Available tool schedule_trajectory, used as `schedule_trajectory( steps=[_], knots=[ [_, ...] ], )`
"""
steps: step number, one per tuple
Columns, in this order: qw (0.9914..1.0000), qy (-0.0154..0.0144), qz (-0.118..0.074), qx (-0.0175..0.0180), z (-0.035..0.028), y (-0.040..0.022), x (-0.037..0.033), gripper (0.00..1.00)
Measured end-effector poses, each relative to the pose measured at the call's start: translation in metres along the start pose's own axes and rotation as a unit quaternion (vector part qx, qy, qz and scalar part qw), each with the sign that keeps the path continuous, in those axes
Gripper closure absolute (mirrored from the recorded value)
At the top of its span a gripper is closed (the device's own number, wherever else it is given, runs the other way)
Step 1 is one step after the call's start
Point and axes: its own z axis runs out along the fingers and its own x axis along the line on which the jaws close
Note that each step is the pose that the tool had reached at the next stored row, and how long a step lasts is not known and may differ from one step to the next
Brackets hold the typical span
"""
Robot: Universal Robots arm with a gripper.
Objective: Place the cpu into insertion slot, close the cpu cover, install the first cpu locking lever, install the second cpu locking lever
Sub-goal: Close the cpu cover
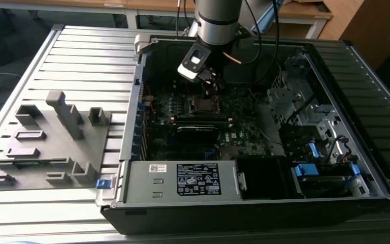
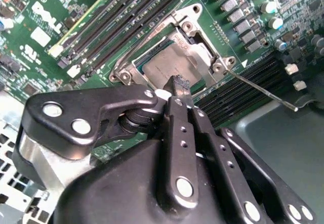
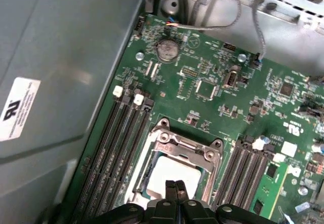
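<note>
The cpu [image 2: 169, 64] lies in the insertion slot [image 1: 203, 104] on the green motherboard, its grey top also showing in the first wrist view [image 3: 169, 173]. The silver cpu cover [image 2: 200, 39] lies flat around it, with the chip showing through its cut-out [image 3: 190, 145]. A thin silver locking lever [image 2: 263, 89] sticks out from a corner of the socket, over the memory slots. My gripper [image 2: 179, 84] hangs just above the chip's edge, its fingers shut together with nothing between them. It is also visible in the first wrist view [image 3: 175, 186] and in the exterior view [image 1: 208, 84].
Long black memory slots [image 3: 116, 148] flank the socket on both sides. The open computer case [image 1: 134, 152] walls in the board, with a labelled power supply box [image 1: 195, 179] in front and a drive cage [image 1: 303, 101] at the exterior view's right. A grey fixture plate [image 1: 46, 142] lies outside.
</note>
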Motion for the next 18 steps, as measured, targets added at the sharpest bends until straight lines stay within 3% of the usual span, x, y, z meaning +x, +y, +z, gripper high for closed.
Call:
schedule_trajectory(
  steps=[4,9,15,18],
  knots=[
    [0.99939,0.0012,-0.035,0.0,0.0,0.0,0.0,0.89],
    [0.99692,0.0026,-0.078,-0.0001,0.0,0.0,0.0,0.89],
    [0.99658,0.0028,-0.083,-0.0001,0.0,0.0,0.0,0.89],
    [0.99522,0.0035,-0.098,-0.0002,0.0,0.0,0.0,0.89]
  ],
)
